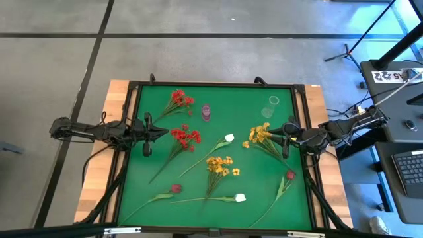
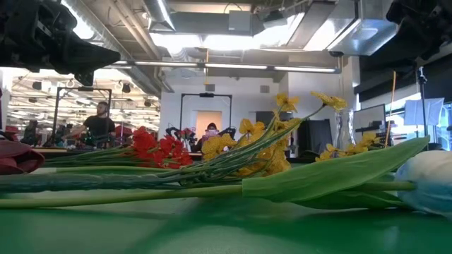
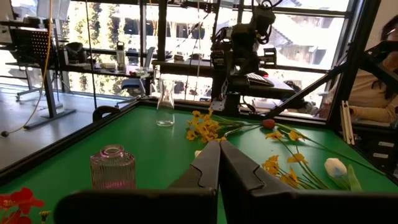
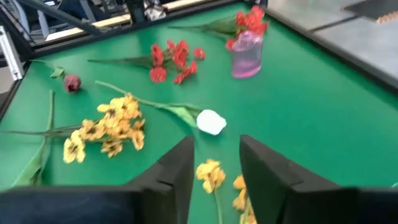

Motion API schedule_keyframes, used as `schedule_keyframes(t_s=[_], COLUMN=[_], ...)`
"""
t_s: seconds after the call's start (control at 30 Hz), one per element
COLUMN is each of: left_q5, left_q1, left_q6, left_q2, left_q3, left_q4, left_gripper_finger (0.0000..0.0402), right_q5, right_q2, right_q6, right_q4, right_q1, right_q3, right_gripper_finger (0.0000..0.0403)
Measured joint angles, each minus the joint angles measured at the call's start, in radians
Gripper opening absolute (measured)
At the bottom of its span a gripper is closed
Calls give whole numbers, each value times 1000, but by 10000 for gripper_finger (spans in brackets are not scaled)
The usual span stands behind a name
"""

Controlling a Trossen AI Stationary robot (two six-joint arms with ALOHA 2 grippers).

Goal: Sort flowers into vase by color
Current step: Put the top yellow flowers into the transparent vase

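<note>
Flowers lie flat on the green mat (image 1: 198,86). There are two red sprays (image 1: 180,100) (image 1: 186,137), two yellow sprays (image 1: 260,134) (image 1: 219,165), two white buds (image 1: 229,138) (image 1: 240,198) and two maroon buds (image 1: 175,188) (image 1: 290,175). A pink vase (image 1: 206,112) stands upright at the far middle and a clear vase at the far right. My left gripper (image 3: 219,163) is shut at the mat's left edge and holds nothing. My right gripper (image 4: 214,163) hangs open at the right edge, above the nearby yellow spray's blossoms (image 4: 211,174), tilted down toward the mat.
A dark raised frame (image 1: 211,84) runs round the mat, with wooden table edge (image 1: 112,132) outside it. Bare green mat lies between the vases and along the far side. Stands and desks are in the room beyond the right edge.
</note>
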Motion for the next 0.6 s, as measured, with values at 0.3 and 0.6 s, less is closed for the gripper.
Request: schedule_keyframes(t_s=[0.3,0.6], left_q5=[0,0], left_q1=[0,0], left_q6=[0,0], left_q2=[0,0], left_q3=[0,0], left_q4=[0,1], left_gripper_finger=[0,0], right_q5=[31,6], right_q2=[35,143], right_q6=[3,116], right_q4=[-10,-198], right_q1=[0,-1], right_q3=[58,146], right_gripper_finger=[160,160])
